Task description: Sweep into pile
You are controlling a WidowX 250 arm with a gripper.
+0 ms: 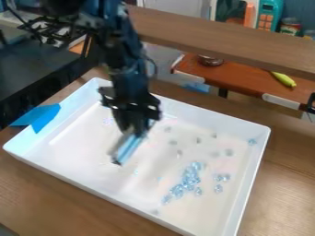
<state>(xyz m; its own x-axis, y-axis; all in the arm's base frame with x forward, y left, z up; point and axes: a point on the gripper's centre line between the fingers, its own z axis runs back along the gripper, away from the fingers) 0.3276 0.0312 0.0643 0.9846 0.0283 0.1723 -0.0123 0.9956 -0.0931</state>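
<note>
Many small, clear bluish pieces (189,177) are spread over the floor of a white tray (243,203), mostly in its right part as seen in the camera view. The densest group is set in a loose, elongated cluster that is slanted toward the tray's near side. A few more are found just to the right of the cluster, paler ones are scattered behind it, and a single one is placed near the far right corner. To the left of the cluster, the claw's flat blue-and-white fingers are empty, their lower end tilted toward the near left. The claw is hung over the tray's middle, apart from the cluster, and the black arm (123,55) is seen to enter from the top edge. Blue tape (44,118) is stuck on the tray's left rim. The tray is carried by a wooden bench (286,161). Beyond it, a black stove (55,32) is seen at the upper left, and a metal bowl (210,60) and a yellow-green object (283,79) are set on a reddish-brown surface (246,78).
</note>
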